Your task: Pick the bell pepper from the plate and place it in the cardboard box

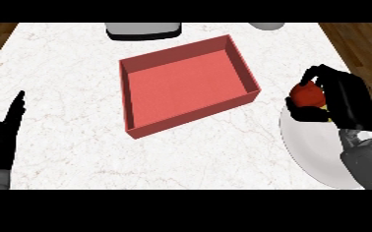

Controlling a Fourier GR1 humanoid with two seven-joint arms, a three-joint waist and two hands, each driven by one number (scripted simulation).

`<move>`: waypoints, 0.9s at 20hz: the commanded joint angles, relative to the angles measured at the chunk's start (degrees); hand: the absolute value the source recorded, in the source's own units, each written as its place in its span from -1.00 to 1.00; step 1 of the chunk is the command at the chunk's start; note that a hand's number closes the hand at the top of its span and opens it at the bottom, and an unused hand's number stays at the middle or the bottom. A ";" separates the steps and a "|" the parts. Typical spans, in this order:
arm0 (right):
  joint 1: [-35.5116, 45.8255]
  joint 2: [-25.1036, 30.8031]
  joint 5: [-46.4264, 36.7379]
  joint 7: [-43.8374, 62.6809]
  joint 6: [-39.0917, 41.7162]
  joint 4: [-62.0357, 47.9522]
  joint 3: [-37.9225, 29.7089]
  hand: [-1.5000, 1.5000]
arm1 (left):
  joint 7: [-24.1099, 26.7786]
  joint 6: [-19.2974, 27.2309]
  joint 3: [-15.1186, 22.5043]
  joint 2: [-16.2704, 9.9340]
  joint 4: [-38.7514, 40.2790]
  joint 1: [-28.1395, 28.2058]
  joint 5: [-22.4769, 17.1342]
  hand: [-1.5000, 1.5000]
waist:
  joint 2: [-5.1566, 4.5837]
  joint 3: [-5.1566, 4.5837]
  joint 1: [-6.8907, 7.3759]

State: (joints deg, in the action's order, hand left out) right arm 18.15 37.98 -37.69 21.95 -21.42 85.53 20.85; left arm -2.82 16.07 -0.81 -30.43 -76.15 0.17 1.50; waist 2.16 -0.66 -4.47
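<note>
Right hand (341, 101) is curled around the red pepper (306, 96) at the plate's (305, 147) upper edge. Best lift straight up, then carry left over the box (185, 83). Left hand (11, 128) rests open.

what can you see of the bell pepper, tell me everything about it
The bell pepper is red, rounded and glossy, with a small dark bit at its top. Only part of it shows: the right hand is curled round it, fingers over the top and thumb below. It sits at the far left edge of the white plate, to the right of the red cardboard box. Whether it rests on the plate or is lifted cannot be told.
</note>
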 commanded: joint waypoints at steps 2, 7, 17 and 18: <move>5.94 -5.11 -6.48 20.05 7.35 15.09 4.15 1.00 | -0.48 -1.75 0.22 -0.13 0.73 -2.56 -0.44 0.00 | -0.96 0.20 1.94; 19.05 -15.35 -9.76 36.62 15.66 17.78 4.38 1.00 | -2.59 -1.63 2.67 1.73 -0.77 -4.96 1.19 0.00 | -1.79 0.50 4.62; 38.52 -31.83 -11.87 35.83 11.53 -11.26 -3.86 1.00 | -1.08 -3.19 1.48 2.21 0.48 -7.66 2.37 0.00 | -2.57 0.61 6.11; 38.33 -31.72 -11.59 33.62 9.60 -14.04 -5.70 1.00 | 0.60 -2.24 2.44 3.77 -0.20 -5.45 3.21 0.00 | -2.54 0.63 6.08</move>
State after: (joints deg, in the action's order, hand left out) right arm 50.95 10.45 -49.24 56.97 -8.02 82.26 18.92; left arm -3.65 13.36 0.78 -28.26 -76.09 -5.94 3.53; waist -0.16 -0.08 1.14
